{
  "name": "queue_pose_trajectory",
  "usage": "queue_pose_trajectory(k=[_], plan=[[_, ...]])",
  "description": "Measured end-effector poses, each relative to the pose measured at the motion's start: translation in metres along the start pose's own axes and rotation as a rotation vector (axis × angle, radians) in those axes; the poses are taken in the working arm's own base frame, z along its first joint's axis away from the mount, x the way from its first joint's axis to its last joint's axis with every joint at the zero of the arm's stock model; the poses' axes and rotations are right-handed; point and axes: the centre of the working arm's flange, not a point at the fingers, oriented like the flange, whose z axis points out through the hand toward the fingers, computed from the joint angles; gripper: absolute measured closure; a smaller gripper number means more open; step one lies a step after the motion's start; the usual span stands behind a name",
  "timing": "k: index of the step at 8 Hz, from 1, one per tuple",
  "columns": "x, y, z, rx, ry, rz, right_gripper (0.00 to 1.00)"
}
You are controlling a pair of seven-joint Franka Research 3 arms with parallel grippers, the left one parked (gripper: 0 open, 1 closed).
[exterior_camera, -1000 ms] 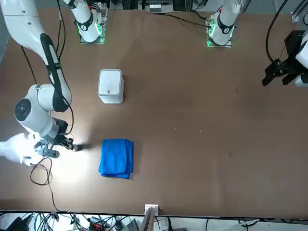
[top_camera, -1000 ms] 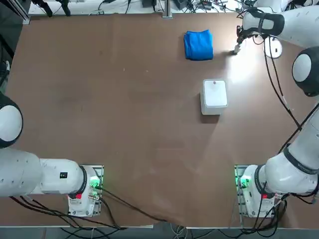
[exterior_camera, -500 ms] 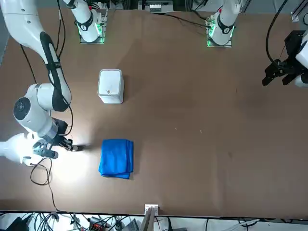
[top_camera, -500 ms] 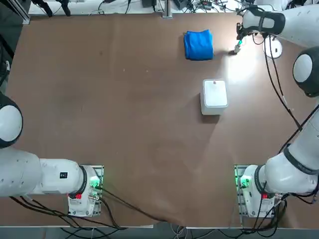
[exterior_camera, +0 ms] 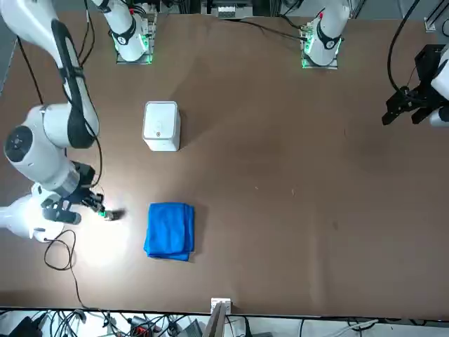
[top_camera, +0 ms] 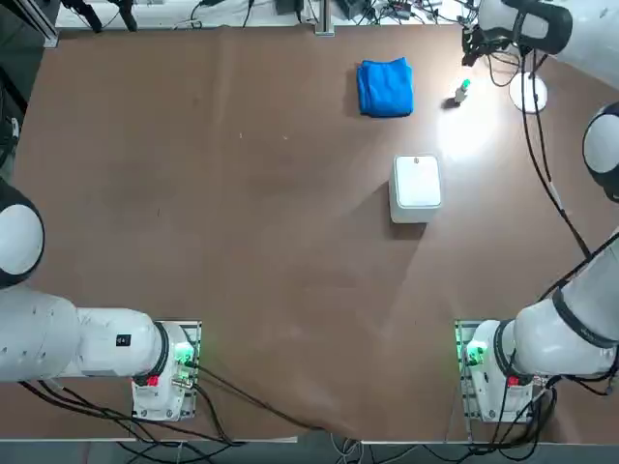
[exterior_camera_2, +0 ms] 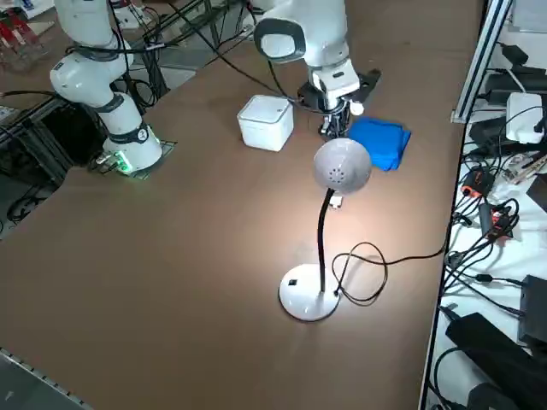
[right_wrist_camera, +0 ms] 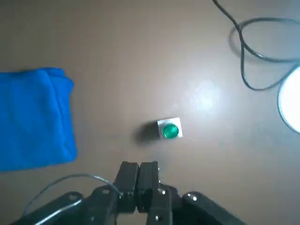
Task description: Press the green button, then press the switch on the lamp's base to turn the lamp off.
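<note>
Small white-bodied green button [right_wrist_camera: 169,130] looks light and likely to skid; press squarely on its cap with the right gripper [right_wrist_camera: 139,169], jaws clenched empty

On the brown bench [top_camera: 193,193], the green button [top_camera: 462,92] stands in a bright pool of light, between the blue cloth [top_camera: 385,87] and the lamp's base [top_camera: 529,93]. The right gripper [top_camera: 471,45] hangs just beyond it, near the far edge. A white box [top_camera: 417,187] sits nearer the middle.

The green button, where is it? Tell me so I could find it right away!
Find the folded blue cloth near the table's far edge. Between it and the lamp's base, in the bright pool of lamplight, sits the green button. It is tiny, much smaller than the cloth or the white box, and the only thing with a shiny green cap.
</note>
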Motion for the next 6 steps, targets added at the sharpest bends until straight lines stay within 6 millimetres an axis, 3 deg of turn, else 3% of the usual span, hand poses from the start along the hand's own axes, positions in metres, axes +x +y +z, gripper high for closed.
queue_pose_trajectory(k=[2, 3, 6], plan=[[-0.03, 0.025, -0.038, -0.055, -0.168, 0.038, 0.98], [-0.04, 0.053, -0.04, -0.079, -0.207, 0.076, 0.98], [-0.078, 0.133, -0.013, -0.147, -0.198, 0.112, 0.98]])
